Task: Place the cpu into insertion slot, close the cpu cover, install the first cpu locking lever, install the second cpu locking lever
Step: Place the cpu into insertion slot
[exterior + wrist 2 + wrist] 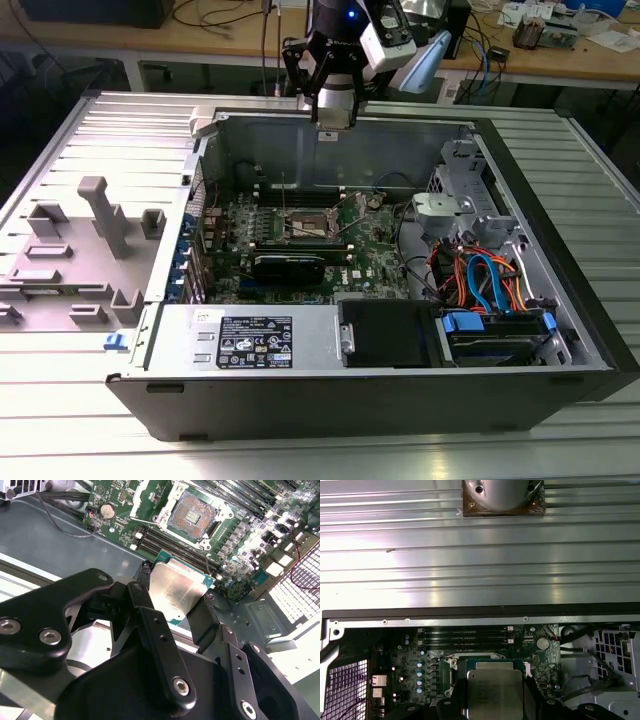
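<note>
The black robot arm (345,40) points straight down over the far side of the open grey computer case (400,395) on the ribbed metal table (300,450). Its black two-fingered end effector (177,586) grips the flat, square, silver-topped cpu (177,594) by opposite edges. The cpu is in the air above the green board, well apart from the uncovered, dark-centred square insertion slot (192,515).

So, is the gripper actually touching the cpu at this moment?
Touching. In the second wrist view the gripper has its fingers pressed against opposite edges of the cpu, holding it clear of the insertion slot.
</note>
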### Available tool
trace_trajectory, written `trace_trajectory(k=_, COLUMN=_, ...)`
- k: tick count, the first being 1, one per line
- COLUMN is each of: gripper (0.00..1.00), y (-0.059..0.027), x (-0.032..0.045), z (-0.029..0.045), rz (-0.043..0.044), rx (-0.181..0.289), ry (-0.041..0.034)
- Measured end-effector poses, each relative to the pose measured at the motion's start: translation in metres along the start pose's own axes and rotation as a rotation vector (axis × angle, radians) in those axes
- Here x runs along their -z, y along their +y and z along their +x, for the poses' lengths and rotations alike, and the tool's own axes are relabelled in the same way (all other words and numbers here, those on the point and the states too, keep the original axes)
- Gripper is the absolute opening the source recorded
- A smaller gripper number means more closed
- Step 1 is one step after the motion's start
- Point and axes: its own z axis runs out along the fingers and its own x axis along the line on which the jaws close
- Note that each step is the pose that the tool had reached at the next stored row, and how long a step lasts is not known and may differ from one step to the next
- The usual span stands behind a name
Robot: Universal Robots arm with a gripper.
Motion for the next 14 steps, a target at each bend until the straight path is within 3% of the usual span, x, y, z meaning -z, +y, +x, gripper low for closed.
trace_trajectory(k=10, gripper=0.55, y=-0.0041, x=0.0002, z=-0.0001, rz=0.0002, rx=0.000, ry=-0.0001)
trace_trajectory(k=14, gripper=0.55, y=-0.0042, x=-0.0007, z=-0.0002, rz=0.0005, rx=-0.060, ry=-0.0053)
